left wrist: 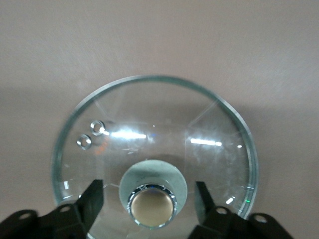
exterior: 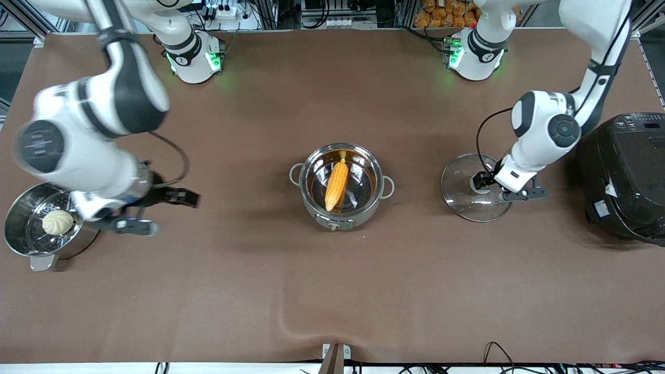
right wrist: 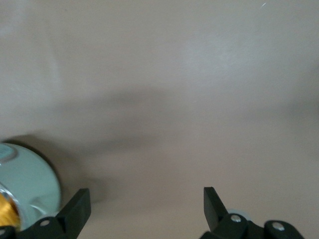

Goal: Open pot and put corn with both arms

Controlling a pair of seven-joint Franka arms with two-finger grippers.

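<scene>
I see a broad table covered in a matte brown cloth, which wrinkles into a raised fold near the edge nearest my front camera, where a small grey metal bracket sits. Along that edge black cables trail over a white strip. Past the robots' end I make out metal frame rails, a white power strip and a heap of orange-brown round items.

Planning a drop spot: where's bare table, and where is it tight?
Free: the wide strip of table nearer the camera than the pot, and between pot and bases. Tight: between lid and rice cooker, under the open left claw; around the steamer by the open right claw.
</scene>
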